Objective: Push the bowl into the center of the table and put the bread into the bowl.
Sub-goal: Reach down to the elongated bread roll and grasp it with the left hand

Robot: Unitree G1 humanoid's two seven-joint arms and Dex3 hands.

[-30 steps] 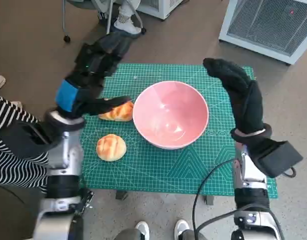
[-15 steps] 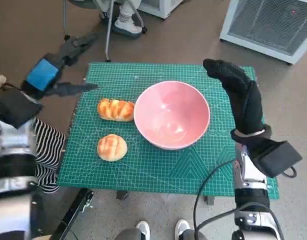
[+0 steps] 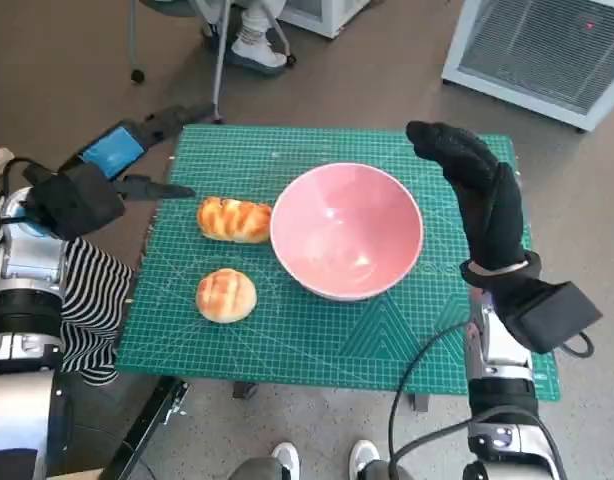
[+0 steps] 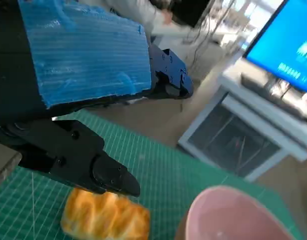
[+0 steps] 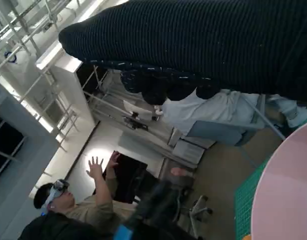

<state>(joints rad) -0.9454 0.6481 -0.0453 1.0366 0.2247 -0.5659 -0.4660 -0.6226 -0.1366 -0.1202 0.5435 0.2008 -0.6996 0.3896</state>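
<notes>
The pink bowl stands empty near the middle of the green cutting mat; its rim also shows in the left wrist view and the right wrist view. A long golden bread lies just left of the bowl, also seen as the bread in the left wrist view. A round bun lies nearer the front. My left hand hovers over the mat's far-left edge, fingers apart, holding nothing. My right hand stands raised just right of the bowl, fingers extended, empty.
A person in striped clothing sits close at the left of the table. White cabinets stand beyond the far right corner, and chair legs and feet beyond the far edge. A person with raised hands shows in the right wrist view.
My left hand has drawn back from the long bread, leftward and off toward the mat's far-left edge. The bread, bun, bowl and right hand have stayed put.
</notes>
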